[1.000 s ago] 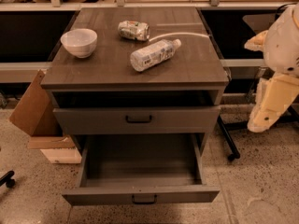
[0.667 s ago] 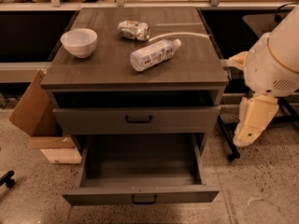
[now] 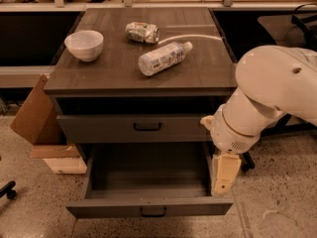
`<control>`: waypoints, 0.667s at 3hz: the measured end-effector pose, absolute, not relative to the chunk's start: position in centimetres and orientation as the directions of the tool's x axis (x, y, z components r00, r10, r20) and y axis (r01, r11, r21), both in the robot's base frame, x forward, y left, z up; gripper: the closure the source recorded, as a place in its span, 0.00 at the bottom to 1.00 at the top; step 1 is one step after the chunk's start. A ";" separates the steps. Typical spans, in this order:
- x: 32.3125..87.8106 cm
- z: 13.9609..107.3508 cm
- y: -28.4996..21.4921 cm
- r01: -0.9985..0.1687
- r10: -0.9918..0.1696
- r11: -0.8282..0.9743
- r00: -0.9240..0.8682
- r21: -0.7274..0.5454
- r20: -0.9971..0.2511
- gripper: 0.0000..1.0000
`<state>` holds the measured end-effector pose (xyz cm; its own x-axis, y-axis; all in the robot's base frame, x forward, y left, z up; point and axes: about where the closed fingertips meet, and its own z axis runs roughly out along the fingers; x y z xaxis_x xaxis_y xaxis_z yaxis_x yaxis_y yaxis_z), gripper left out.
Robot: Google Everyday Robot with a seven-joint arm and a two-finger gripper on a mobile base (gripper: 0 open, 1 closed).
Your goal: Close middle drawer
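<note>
The middle drawer (image 3: 148, 207) is a dark grey low-fronted drawer with a small black bar handle (image 3: 152, 212). It is pulled far out at the bottom of the cabinet, and its long grey box is empty. My white arm (image 3: 272, 93) reaches in from the right. The gripper (image 3: 224, 175), cream-coloured, hangs down at the drawer's right wall, just behind the right end of the front panel. I cannot tell whether it touches the drawer.
Above is a taller-fronted drawer (image 3: 133, 128) with a bigger handle, slightly open. On the cabinet top (image 3: 99, 73) are a white bowl (image 3: 84, 44), a crushed can (image 3: 142, 32) and a lying plastic bottle (image 3: 162, 58). A cardboard box (image 3: 34, 113) stands at left, a chair base (image 3: 247, 162) at right.
My arm has swung in from the right edge to the left and down. The gripper now hangs at the open drawer's right side. The drawers have not moved.
</note>
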<state>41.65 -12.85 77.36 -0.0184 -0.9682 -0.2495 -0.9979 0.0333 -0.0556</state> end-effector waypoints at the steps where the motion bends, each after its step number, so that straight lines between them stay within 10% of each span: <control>1: 41.6 77.4 -12.9 -0.998 -0.968 0.033 -0.018 -0.056 -0.249 0.00; 2: 41.4 75.3 -12.9 -0.999 -0.973 0.013 -0.002 -0.049 -0.230 0.00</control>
<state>41.39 -12.92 75.31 -0.0018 -0.9731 -0.2302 -0.9987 0.0134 -0.0490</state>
